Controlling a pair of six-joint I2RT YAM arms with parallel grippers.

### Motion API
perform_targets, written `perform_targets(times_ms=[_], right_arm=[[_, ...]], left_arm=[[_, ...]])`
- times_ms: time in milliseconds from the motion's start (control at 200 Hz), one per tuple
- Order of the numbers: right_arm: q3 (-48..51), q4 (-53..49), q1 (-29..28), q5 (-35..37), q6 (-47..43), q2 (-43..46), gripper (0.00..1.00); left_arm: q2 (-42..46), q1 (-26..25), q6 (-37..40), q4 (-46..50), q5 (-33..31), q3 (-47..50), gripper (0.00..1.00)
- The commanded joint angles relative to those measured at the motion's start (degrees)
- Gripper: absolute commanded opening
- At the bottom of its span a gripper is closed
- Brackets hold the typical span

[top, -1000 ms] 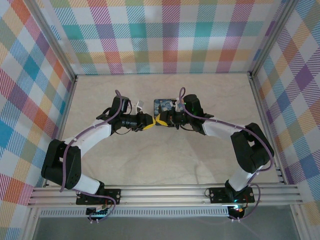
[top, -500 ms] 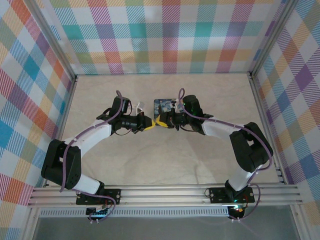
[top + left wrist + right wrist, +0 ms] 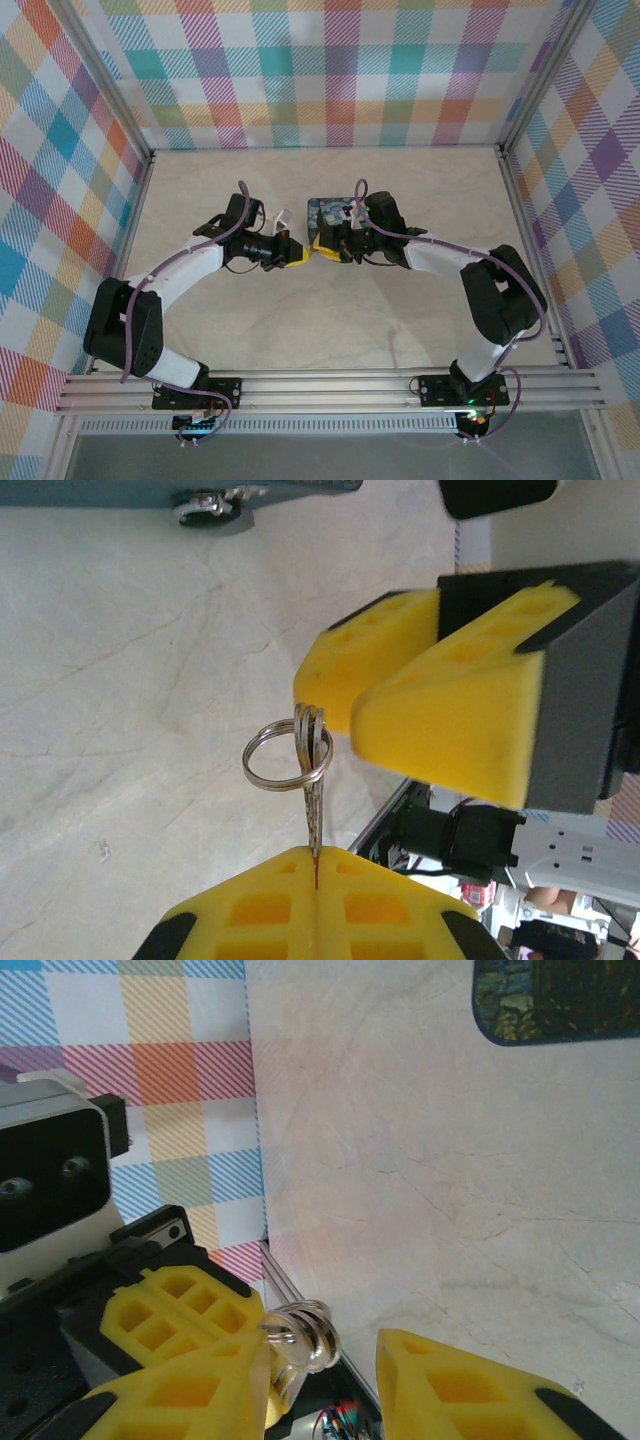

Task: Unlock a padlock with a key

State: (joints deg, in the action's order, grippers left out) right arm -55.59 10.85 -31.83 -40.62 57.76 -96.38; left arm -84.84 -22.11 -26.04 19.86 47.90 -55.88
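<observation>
**Progress.** I rate the task as early. Nothing shows the lock opened, and I judge that the key has not reached it.

- The key stands edge-on above the worktop. Its thin blade is pinched in the seam of the left end effector, whose yellow fingers are pressed together on it.
- The key's upper end and the key ring sit against a fingertip of the right end effector.
- In the right wrist view, that end effector's fingers stand apart. The ring is beside one finger and clear of the other, so I judge it grips nothing.
- From above, the two end effectors meet tip to tip near the middle of the worktop, just in front of the dark-blue box.

**Outstanding.** I judge every step with the lock remains: steadying it, presenting the key, inserting, turning and freeing the shackle.

**Padlock.** I cannot place it with confidence.

- The yellow-and-dark blocks at the meeting point are, as far as I can see, end effector fingers.
- A small silvery item is on the box's side at its edge, near the top of the left wrist view. It may be the padlock, but I cannot confirm that.

**Appearance.** The key is slim, flat and silver. Two or three thin metal leaves appear stacked where it joins the ring, which is a plain steel split ring.
</observation>
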Motion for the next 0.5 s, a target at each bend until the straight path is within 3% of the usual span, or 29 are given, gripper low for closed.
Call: perform_targets(times_ms=[0,285,495], right_arm=[[0.61,1.49,0.29,-1.53,-2.06,2.2,0.34],[0.66,4.61,0.28,-5.56,-1.94,0.58,0.3],[0.05,1.5,0.27,-6.53,-3.88,-0.14,0.3]], left_arm=[[-0.74,-0.57,3.36,2.64,3.14,-1.67,0.0],[-1.22,-0.57,3.82,2.81,4.49,-2.09,0.0],[-1.23,-0.57,3.73,2.44,5.07,-2.27,0.0]])
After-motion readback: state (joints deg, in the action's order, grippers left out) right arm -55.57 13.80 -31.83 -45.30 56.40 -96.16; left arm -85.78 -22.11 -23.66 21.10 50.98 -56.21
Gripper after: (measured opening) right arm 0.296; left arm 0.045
